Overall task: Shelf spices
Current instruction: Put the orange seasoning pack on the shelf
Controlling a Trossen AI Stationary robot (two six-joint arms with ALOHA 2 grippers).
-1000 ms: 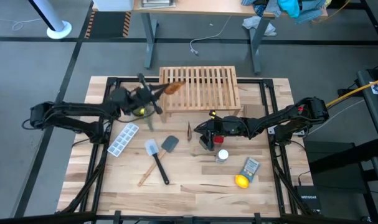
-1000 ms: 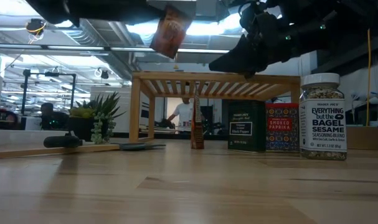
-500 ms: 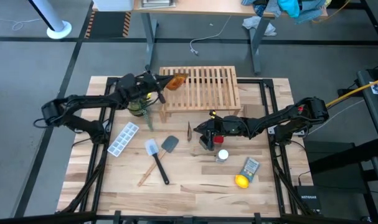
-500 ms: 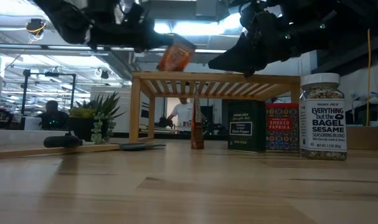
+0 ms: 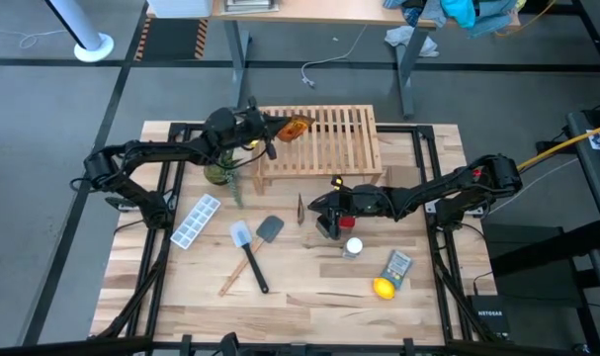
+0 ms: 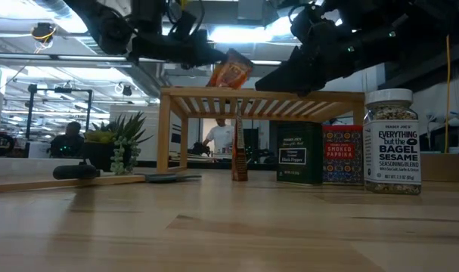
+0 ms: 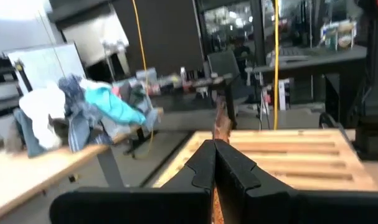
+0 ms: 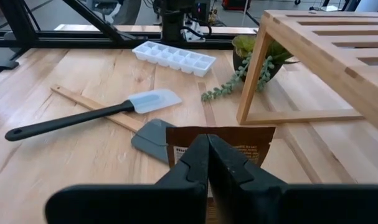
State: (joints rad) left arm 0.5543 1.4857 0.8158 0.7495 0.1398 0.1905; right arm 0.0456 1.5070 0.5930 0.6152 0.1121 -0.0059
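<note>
We saw the high view evenly lit from above, with only soft, short shadows under the shelf [image 5: 317, 140] and arms. In the low view, bright ceiling lights glared behind the arms, leaving them as dark silhouettes; the near tabletop [image 6: 214, 234] was blurred, while the bottle [image 6: 392, 140] label read sharp. The left wrist view was soft all over, its far room dim with bright window patches. The right wrist view was well lit, its fingers [image 8: 201, 168] out of focus.
</note>
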